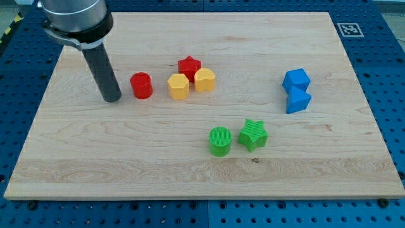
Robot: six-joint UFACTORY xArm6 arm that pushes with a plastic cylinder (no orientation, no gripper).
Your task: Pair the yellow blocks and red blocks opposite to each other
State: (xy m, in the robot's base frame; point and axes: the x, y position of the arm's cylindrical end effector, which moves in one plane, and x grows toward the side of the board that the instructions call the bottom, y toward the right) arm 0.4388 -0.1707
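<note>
A red cylinder (141, 85) stands left of centre on the wooden board (126, 158). To its right a yellow block (178, 87) and a yellow heart-like block (204, 80) sit side by side, touching. A red star (188, 65) sits just above and between them, touching both. My tip (112, 99) rests on the board just left of the red cylinder, a small gap apart from it.
Two blue blocks (296, 80) (298, 101) sit stacked together at the view's right. A green cylinder (219, 140) and a green star (253, 134) sit side by side below the centre. Blue pegboard surrounds the board.
</note>
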